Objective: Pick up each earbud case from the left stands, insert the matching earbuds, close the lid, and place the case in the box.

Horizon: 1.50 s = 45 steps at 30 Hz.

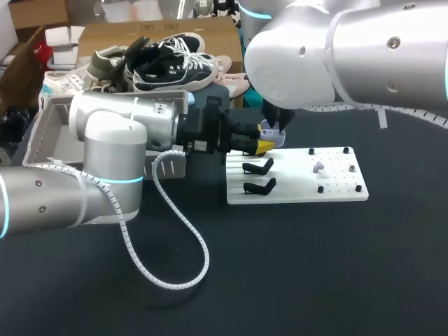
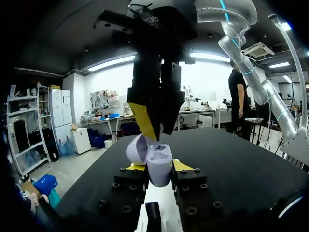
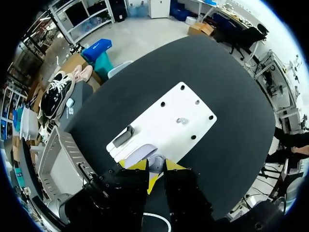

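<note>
Now the left fingers (image 2: 178, 166) pinch the lilac earbud case (image 2: 158, 164) (lid open) from both sides.

My right tool (image 2: 159, 133) blocks the way down onto the case (image 2: 155, 164); surface (image 1: 301, 280) in front lies open.

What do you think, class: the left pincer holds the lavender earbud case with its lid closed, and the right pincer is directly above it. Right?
Not quite: the left wrist view shows the lid open, not closed. The left pincer does hold the lavender earbud case, and the right pincer is directly above it.
</note>
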Available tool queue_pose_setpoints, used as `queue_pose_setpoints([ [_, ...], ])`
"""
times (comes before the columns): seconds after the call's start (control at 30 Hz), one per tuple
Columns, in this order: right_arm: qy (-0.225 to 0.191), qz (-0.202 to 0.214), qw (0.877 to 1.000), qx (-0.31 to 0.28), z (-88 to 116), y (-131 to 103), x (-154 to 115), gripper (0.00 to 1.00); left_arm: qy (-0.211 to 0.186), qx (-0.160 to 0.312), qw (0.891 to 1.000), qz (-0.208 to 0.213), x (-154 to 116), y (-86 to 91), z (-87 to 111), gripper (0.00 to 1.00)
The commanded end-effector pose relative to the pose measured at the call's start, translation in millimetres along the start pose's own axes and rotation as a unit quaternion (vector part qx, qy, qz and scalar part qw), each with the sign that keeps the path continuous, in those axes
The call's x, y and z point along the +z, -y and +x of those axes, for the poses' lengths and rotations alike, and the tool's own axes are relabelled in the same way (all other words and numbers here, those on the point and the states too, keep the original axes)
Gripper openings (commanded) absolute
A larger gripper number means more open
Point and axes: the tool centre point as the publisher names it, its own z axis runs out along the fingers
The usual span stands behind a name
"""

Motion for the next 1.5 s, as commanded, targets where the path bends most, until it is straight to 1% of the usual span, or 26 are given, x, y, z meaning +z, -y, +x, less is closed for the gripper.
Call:
queue_pose_setpoints([
  [0.03, -0.001, 0.001, 1.000, 0.001, 0, 0, 2, 0.00, 0.001, 0.000, 1.000, -0.001, 0, 0.4, 0.2, 0.00],
  [0.37, -0.007, 0.000, 1.000, -0.001, 2, 0, 5, 0.00, 0.001, 0.000, 1.000, -0.001, 0, 0.4, 0.2, 0.00],
  [0.4, -0.009, -0.001, 1.000, 0.000, 2, 0, 5, 0.02, 0.001, 0.000, 1.000, -0.001, 0, 0.4, 0.2, 0.00],
  [0.47, -0.009, -0.002, 1.000, 0.000, 2, 1, 5, 0.18, 0.001, 0.000, 1.000, -0.001, 0, 0.4, 0.2, 0.00],
  [0.53, -0.010, -0.003, 1.000, 0.000, 3, 1, 5, 0.28, 0.001, 0.000, 1.000, -0.001, 0, 0.4, 0.2, 0.00],
  [0.63, -0.010, -0.004, 1.000, -0.001, 5, 2, 4, 0.33, 0.001, 0.000, 1.000, -0.001, 0, 0.4, 0.2, 0.00],
  [0.9, -0.014, -0.023, 1.000, -0.001, 11, 19, -8, 0.36, 0.001, 0.000, 1.000, -0.001, 0, 0.4, 0.2, 0.00],
  [1.0, -0.010, -0.039, 0.999, -0.014, 13, 28, -14, 0.36, 0.001, 0.000, 1.000, -0.001, 0, 0.4, 0.2, 0.00],
  [1.03, -0.005, -0.042, 0.999, -0.014, 14, 32, -17, 0.40, 0.001, 0.000, 1.000, -0.001, 0, 0.4, 0.2, 0.00],
  [1.1, -0.001, -0.054, 0.998, -0.025, 12, 38, -20, 0.41, 0.001, 0.000, 1.000, -0.001, 0, 0.4, 0.2, 0.00],
  [1.2, -0.002, -0.066, 0.998, -0.024, 8, 53, -24, 0.40, 0.001, 0.000, 1.000, -0.001, 0, 0.4, 0.2, 0.00],
  [1.4, -0.003, -0.075, 0.997, -0.021, 4, 78, -22, 0.43, 0.001, 0.000, 1.000, -0.001, 0, 0.4, 0.2, 0.00],
  [1.5, -0.003, -0.086, 0.996, -0.038, 3, 85, -17, 0.44, 0.001, 0.000, 1.000, -0.001, 0, 0.4, 0.2, 0.00],
])
